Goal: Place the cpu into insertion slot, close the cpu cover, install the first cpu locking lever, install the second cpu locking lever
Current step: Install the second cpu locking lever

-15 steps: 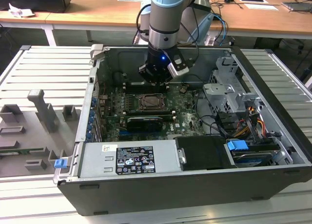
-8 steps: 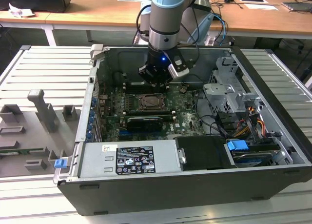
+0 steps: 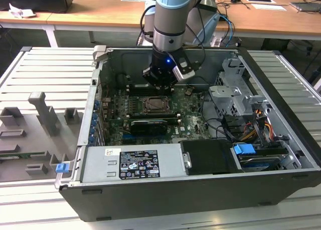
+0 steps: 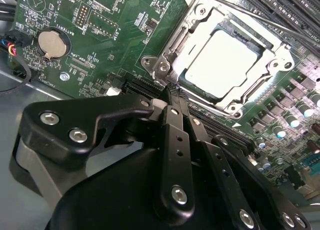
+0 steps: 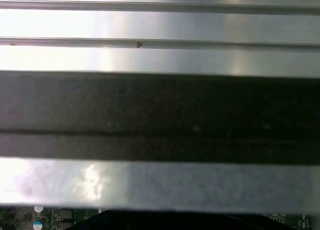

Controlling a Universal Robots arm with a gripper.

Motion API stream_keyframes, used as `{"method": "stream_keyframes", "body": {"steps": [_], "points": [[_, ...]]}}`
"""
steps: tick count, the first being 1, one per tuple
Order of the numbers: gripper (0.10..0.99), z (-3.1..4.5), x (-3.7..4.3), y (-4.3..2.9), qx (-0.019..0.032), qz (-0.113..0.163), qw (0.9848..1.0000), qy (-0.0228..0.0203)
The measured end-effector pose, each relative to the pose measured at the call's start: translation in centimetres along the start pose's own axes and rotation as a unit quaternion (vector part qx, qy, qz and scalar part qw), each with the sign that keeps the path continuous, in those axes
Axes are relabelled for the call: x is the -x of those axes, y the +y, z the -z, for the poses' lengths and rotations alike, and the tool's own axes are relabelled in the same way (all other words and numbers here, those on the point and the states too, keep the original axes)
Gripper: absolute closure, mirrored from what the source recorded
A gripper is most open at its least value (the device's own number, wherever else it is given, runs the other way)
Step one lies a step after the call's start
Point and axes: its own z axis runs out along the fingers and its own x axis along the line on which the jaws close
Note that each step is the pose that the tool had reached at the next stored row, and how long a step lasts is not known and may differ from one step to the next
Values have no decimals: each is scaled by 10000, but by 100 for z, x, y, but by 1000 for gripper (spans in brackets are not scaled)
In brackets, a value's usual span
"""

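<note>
The pale silver cpu (image 4: 227,62) lies flat in the insertion slot (image 3: 153,105) on the green board inside the open computer case. The silver cpu cover (image 4: 280,59) is folded down around the cpu, which shows through its square opening. A thin lever rod (image 4: 260,23) runs along the far side of the socket. My gripper (image 4: 172,92) is shut with nothing between its fingers, and its tip sits at the socket's near corner. In the exterior view the gripper (image 3: 161,84) hangs just behind and above the slot.
Long black memory slots (image 4: 285,4) flank the socket, and a coin battery (image 4: 51,43) sits on the board. A black card (image 3: 148,125), a grey power supply (image 3: 133,162), a drive cage (image 3: 233,92) and cables (image 3: 251,130) crowd the case. A grey fixture tray (image 3: 35,125) lies outside it.
</note>
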Motion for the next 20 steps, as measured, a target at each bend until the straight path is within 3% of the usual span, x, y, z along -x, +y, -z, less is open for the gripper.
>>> {"method": "stream_keyframes", "body": {"steps": [20], "points": [[980,62,0,-26,1,0,10000,-1]]}}
